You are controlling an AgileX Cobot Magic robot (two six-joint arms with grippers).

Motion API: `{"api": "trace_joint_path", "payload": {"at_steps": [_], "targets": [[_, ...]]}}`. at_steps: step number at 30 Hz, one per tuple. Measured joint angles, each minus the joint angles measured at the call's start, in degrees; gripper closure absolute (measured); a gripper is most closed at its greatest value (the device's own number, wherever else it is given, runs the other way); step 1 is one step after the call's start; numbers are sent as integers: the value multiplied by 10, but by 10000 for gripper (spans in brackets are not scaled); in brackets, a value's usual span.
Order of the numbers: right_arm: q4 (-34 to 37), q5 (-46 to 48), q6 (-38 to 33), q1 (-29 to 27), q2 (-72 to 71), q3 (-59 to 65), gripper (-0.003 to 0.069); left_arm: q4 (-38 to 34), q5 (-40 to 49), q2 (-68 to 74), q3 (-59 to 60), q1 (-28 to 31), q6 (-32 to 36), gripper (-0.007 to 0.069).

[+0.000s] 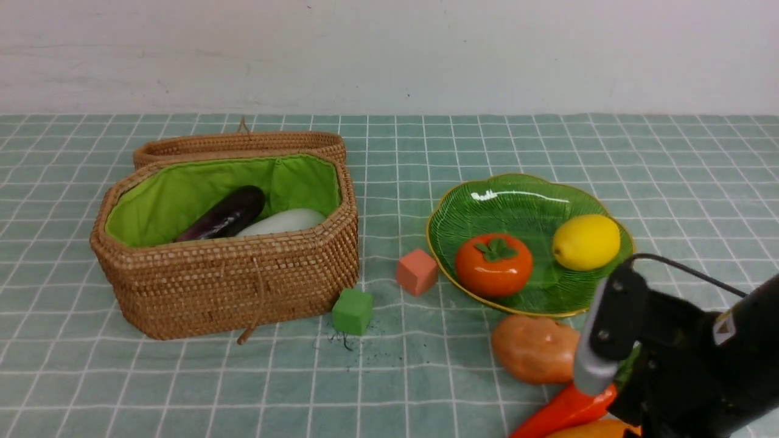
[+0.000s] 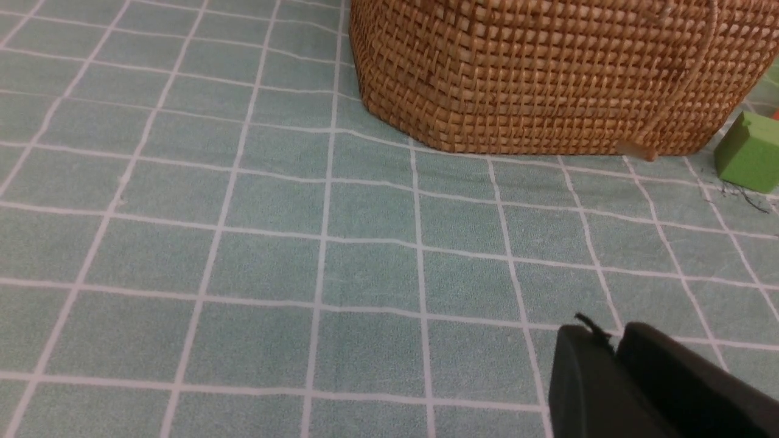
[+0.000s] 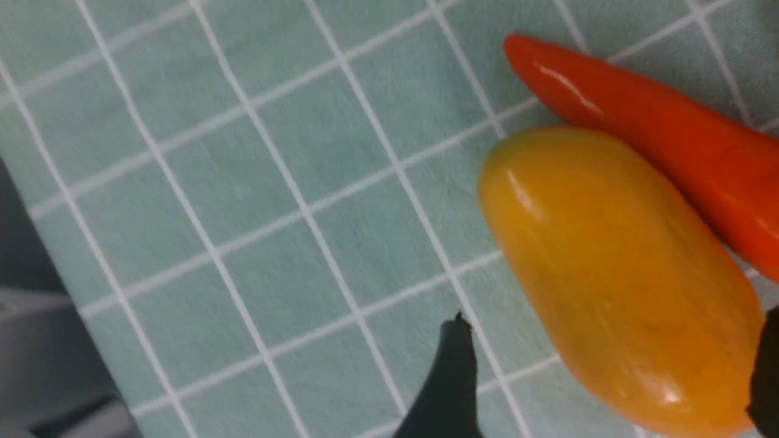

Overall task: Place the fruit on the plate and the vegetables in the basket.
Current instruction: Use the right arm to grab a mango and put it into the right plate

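Observation:
The wicker basket (image 1: 243, 286) stands open at the left, with the purple eggplant (image 1: 228, 213) and the white radish (image 1: 283, 221) inside. On the green plate (image 1: 517, 201) rest the persimmon (image 1: 494, 264) and the lemon (image 1: 586, 241). The tan potato (image 1: 534, 348) lies just in front of the plate. In the right wrist view the mango (image 3: 608, 261) lies on the cloth against the carrot (image 3: 657, 134). My right gripper (image 3: 608, 371) is open, its fingers straddling the mango's end. My left gripper (image 2: 608, 344) is shut and empty, low over the cloth in front of the basket (image 2: 548, 73).
A pink cube (image 1: 417, 271) and a green cube (image 1: 352, 311) sit between basket and plate. The basket's lid (image 1: 237, 145) lies folded back behind it. My right arm (image 1: 669, 347) covers the near right corner. The table's edge shows in the right wrist view.

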Motion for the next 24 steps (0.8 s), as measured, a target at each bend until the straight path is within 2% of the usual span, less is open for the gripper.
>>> {"api": "trace_joint_path", "payload": {"at_steps": [1, 4, 7, 17, 24], "targets": [[0, 0, 2, 4, 2, 0, 36, 0, 0, 0, 0, 0, 0, 552], [-118, -11, 59, 50, 31, -2, 22, 0, 0, 0, 0, 0, 0, 548], [-148, -33, 87, 67, 55, -2, 36, 0, 0, 0, 0, 0, 0, 545], [-157, -67, 102, 76, 136, -8, 97, 0, 0, 0, 0, 0, 0, 536], [-116, -5, 102, 76, 138, -34, 116, 0, 0, 0, 0, 0, 0, 532]]}}
